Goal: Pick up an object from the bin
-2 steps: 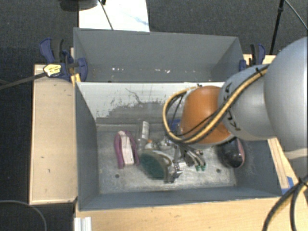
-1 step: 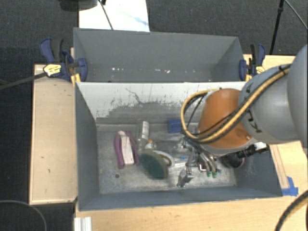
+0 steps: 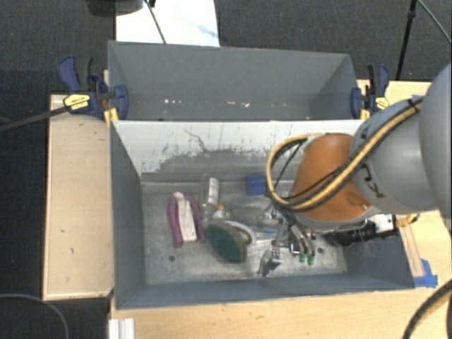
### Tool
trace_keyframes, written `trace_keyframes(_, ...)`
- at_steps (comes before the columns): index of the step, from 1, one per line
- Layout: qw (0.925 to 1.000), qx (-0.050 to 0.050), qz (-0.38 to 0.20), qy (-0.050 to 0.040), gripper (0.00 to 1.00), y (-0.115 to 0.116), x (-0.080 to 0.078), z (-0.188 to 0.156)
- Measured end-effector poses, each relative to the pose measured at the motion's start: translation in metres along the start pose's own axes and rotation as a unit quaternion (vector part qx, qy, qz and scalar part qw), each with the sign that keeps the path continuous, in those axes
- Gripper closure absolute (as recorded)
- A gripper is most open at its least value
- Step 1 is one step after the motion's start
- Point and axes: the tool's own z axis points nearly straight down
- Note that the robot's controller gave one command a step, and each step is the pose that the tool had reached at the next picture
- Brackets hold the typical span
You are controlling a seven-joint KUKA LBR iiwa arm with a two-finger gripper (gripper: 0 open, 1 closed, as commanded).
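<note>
Mid-floor of the bin (image 3: 128, 217): miss or shove risk

From left: purple packet (image 3: 182, 219), clear bottle (image 3: 212, 189), dark green oval pad (image 3: 226, 243), then the tool (image 3: 270, 261) just beside it. We cannot tell if the tool is open or closed. Descending here, it may nudge the pad away.

In the bin (image 3: 127, 210), a packet (image 3: 182, 219) lies near the left wall, a pad (image 3: 226, 243) just right of it, a bottle (image 3: 212, 189) behind the pad, a block (image 3: 256, 183) by the back wall, the gripper (image 3: 270, 260) right of the pad.
</note>
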Motion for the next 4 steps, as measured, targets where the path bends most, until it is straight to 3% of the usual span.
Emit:
trace_keyframes(1, 0.9980, -0.001, 0.063, -0.0046, 0.00, 0.029, 0.008, 0.028)
trace_keyframes(2, 0.9981, -0.002, 0.061, -0.0059, 0.00, 0.082, 0.003, 0.028)
trace_keyframes(3, 0.9980, -0.003, 0.062, -0.0090, 1.00, 0.080, 0.001, 0.026)
trace_keyframes(4, 0.9982, -0.002, 0.059, -0.0051, 1.00, 0.081, 0.000, -0.021)
